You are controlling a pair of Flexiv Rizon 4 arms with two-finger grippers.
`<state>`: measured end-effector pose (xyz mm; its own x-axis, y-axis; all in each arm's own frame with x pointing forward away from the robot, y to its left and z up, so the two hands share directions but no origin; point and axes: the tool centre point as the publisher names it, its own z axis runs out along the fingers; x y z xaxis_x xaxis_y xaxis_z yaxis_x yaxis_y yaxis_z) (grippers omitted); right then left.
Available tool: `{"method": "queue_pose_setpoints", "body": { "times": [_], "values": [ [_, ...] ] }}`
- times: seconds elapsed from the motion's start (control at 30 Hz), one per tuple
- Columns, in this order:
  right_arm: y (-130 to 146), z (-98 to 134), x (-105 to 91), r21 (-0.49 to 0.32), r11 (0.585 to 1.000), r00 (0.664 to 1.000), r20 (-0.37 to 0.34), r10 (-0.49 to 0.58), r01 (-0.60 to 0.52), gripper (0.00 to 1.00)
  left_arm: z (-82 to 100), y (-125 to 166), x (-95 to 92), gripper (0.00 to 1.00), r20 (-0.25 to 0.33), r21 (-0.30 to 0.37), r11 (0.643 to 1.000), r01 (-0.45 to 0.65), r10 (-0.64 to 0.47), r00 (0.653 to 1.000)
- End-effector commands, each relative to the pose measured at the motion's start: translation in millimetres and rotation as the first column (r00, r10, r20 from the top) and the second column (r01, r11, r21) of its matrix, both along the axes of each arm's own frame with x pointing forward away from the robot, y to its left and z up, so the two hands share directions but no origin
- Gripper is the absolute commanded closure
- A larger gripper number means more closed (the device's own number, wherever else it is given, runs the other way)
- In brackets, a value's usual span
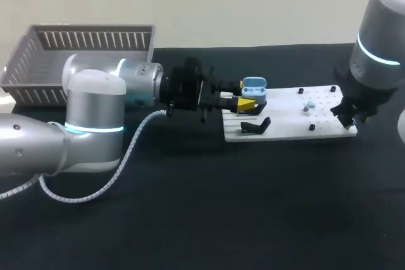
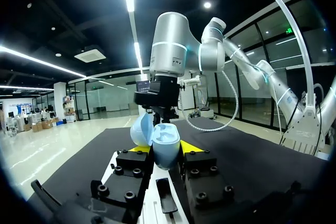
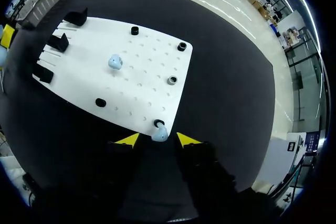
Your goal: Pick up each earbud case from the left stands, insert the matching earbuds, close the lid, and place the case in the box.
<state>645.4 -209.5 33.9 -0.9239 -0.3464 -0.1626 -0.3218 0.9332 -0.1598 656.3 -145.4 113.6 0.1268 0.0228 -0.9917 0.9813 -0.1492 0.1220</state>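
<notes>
Earbud pickup: left gripper [image 1: 247, 103] clamps open case [image 2: 166, 143]; right gripper [image 3: 153, 140], part open, straddles earbud [image 3: 159, 134] at board's [image 1: 288, 128] 4 o'clock; needs pinching next.

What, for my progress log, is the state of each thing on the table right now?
Case: lid open, held in the left gripper.
Left gripper: shut on the case.
Right gripper: open, straddling an earbud.
Earbud: at the board's corner, not gripped.
Other earbud: standing in its holder on the board.
Stand: holds no case.
</notes>
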Motion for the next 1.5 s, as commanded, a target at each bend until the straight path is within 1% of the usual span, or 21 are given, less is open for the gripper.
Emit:
{"method": "queue_pose_setpoints", "body": {
  "times": [0.03,0.13,0.33,0.63,0.83,0.9,0.93,0.97,1.03,1.07,1.13,1.3,1.4,1.5],
  "values": [
    [-2.3,-3.9,2.7,0.011,1.000,1.000,-0.006,0.001,-0.001,0.58,-0.5,-0.2,-1.7,1.00,0.003,-0.002,1.000,-0.006,0.006,1.000],
    [-3.1,-7.2,3.5,0.017,1.000,1.000,-0.010,0.000,0.000,0.56,-0.5,-0.2,-1.7,1.00,0.003,-0.002,1.000,-0.006,0.006,1.000],
    [-3.0,-11.1,4.7,0.031,1.000,1.000,-0.013,0.000,0.000,0.58,-0.5,-0.2,-1.7,1.00,0.003,-0.002,1.000,-0.006,0.006,1.000],
    [-0.6,-13.9,6.1,0.046,0.999,1.000,-0.016,0.010,-0.009,0.63,-0.5,-0.2,-1.7,1.00,0.003,-0.002,1.000,-0.006,0.006,1.000],
    [0.1,-14.0,6.1,0.048,0.999,1.000,-0.015,0.016,-0.015,0.74,-0.5,-0.2,-1.7,1.00,0.003,-0.002,1.000,-0.006,0.006,1.000],
    [0.1,-14.0,6.1,0.049,0.999,1.000,-0.016,0.016,-0.015,0.75,-0.5,-0.2,-1.7,1.00,0.003,-0.002,1.000,-0.006,0.006,1.000],
    [0.2,-14.0,6.0,0.049,0.999,1.000,-0.016,0.016,-0.015,0.77,-0.5,-0.2,-1.7,1.00,0.003,-0.002,1.000,-0.006,0.006,1.000],
    [0.4,-13.8,5.8,0.048,0.999,1.000,-0.015,0.017,-0.016,0.82,-0.5,-0.2,-1.7,1.00,0.003,-0.002,1.000,-0.006,0.006,1.000],
    [0.9,-13.1,5.3,0.047,0.999,1.000,-0.014,0.018,-0.017,0.96,-0.5,-0.2,-1.7,1.00,0.003,-0.002,1.000,-0.006,0.006,1.000],
    [1.0,-12.7,5.0,0.047,0.999,1.000,-0.014,0.018,-0.017,1.00,-0.5,-0.2,-1.7,1.00,0.003,-0.002,1.000,-0.006,0.006,1.000],
    [1.6,-11.4,4.2,0.046,0.999,1.000,-0.012,0.018,-0.018,1.00,-0.5,-0.2,-1.7,1.00,0.003,-0.002,1.000,-0.006,0.006,1.000],
    [5.0,-1.1,-2.5,0.029,0.999,1.000,0.003,0.019,-0.020,1.00,-0.5,-0.2,-1.7,1.00,0.003,-0.002,1.000,-0.006,0.006,1.000],
    [9.1,14.2,-9.7,0.016,1.000,1.000,0.023,0.007,-0.007,1.00,-0.5,-0.2,-1.7,1.00,0.003,-0.002,1.000,-0.006,0.006,1.000],
    [15.8,34.0,-18.7,0.020,1.000,0.999,0.041,-0.017,0.016,1.00,-0.5,-0.2,-1.7,1.00,0.003,-0.002,1.000,-0.006,0.006,1.000]
  ]
}}
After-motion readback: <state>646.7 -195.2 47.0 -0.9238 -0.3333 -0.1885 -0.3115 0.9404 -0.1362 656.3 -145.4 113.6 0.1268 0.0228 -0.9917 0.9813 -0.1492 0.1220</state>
